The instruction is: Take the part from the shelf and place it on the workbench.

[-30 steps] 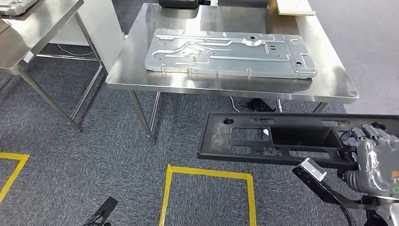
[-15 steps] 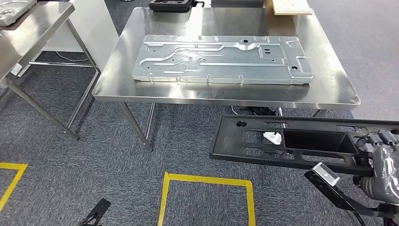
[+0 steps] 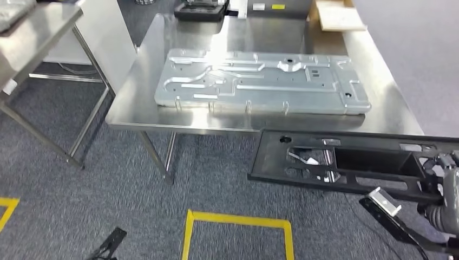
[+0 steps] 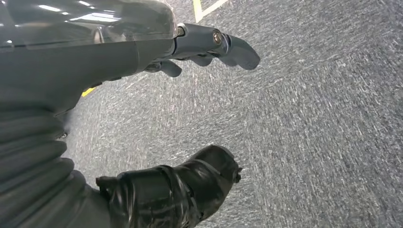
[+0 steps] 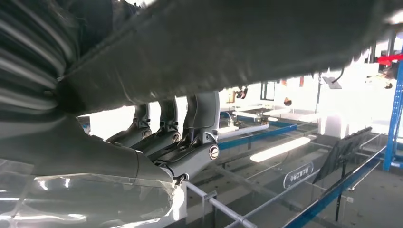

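The right hand (image 3: 446,192) gripped the black frame (image 3: 352,162) at its right end and held it level in the air just in front of the counter (image 3: 162,116), its far edge near the counter's front edge. On the counter lay a metal plate (image 3: 260,81), with cardboard (image 3: 338,15) near its far edge. The left hand (image 4: 190,109) hung over carpet (image 4: 323,133), fingers apart, holding nothing.

Surface (image 3: 395,111): polished steel, glossy, reflective. Stamped panel (image 3: 260,81) on it: bare metal, duller silver, embossed ribs. Held part (image 3: 352,162): black plastic, matt, scuffed in spots. Floor (image 3: 81,200): grey carpet, rough weave, with yellow tape (image 3: 238,219). Left robot hand (image 4: 199,114): smooth dark plastic fingers, ribbed rubbery cover, glossy clear film. Board (image 3: 338,15): pale wood or cardboard.
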{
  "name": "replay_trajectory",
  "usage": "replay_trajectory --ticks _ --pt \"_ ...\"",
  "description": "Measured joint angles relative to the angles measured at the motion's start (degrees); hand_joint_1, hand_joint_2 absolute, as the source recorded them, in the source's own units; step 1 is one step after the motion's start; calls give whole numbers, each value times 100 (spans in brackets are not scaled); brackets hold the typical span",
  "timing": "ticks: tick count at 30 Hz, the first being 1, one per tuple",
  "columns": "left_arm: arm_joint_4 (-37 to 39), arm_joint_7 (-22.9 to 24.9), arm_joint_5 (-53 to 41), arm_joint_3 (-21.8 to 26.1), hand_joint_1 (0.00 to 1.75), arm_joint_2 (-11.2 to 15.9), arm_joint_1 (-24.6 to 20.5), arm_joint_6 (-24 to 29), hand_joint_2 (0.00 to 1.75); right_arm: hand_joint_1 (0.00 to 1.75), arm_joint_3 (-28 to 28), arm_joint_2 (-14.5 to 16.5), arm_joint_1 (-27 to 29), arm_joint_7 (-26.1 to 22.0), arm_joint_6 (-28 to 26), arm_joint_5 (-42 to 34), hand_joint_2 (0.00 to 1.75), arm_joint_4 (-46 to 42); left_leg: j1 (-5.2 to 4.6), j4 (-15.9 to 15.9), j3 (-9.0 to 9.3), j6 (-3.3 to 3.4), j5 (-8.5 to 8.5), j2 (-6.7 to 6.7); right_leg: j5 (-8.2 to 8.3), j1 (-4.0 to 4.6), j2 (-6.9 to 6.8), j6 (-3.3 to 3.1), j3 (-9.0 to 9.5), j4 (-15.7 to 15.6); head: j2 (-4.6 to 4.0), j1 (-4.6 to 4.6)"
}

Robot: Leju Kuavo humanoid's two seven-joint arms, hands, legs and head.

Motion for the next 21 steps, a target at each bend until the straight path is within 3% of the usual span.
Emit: replay_trajectory --ticks 1,2,5,6,7,9,11,14,16,20,21 --pt "0 1 -6 0 0 -1 9 -2 175 175 -1 1 8 0 -9 24 175 1 1 1 47 -2 -45 -4 -3 -8 -2 16 -125 46 0 -1" --pt "0 1 -14 0 0 -3 15 -4 175 175 -2 1 11 0 -30 61 175 1 4 2 110 -7 -94 -10 102 -16 -5 26 -160 -87 0 2" --pt "0 3 -29 0 0 -7 19 -8 175 175 -3 10 12 0 -188 209 175 9 8 2 334 -60 -277 -26 867 -30 -18 -1 49 -1033 -1 3" --pt "0 6 -30 0 0 -6 14 -8 175 175 -6 20 7 0 -263 251 175 16 3 -1 375 -90 -326 -29 1028 -17 -21 -29 102 -1232 -1 6" --pt "0 11 -31 1 0 -4 9 -8 175 175 -16 34 9 0 -338 287 175 24 -2 -4 399 -120 -358 -28 1087 -5 -18 -64 115 -1304 -1 7" --pt "0 17 -32 2 0 -5 2 -8 175 175 -63 61 13 0 -508 342 175 40 -10 19 425 -177 -388 -27 1061 3 -7 -143 162 -1358 0 3" --pt "0 11 -32 2 0 -10 1 -8 175 175 -133 86 21 0 -746 372 175 52 2 238 354 -235 -474 -17 1026 -13 0 -212 253 -1400 0 -15" --pt "0 -1 -34 2 0 -13 -8 -6 175 175 -277 156 44 0 -1216 322 175 57 25 1180 -215 -317 -801 -3 944 -23 -1 -268 360 -1420 0 -31" --pt "0 -2 -34 2 0 -13 -3 -6 175 175 -349 197 65 0 -1405 256 175 61 35 1567 -486 -339 -941 -3 906 -25 -1 -272 392 -1420 0 -32" --pt "0 -1 -34 2 0 -14 13 -6 175 175 -425 244 88 0 -1565 155 175 67 52 1683 -631 -351 -960 -2 863 -28 0 -269 440 -1420 0 -30" --pt "0 3 -34 2 0 -17 23 -7 175 175 -501 292 104 0 -1724 43 175 75 67 1553 -651 -358 -837 -2 815 -33 1 -260 505 -1420 0 -30"
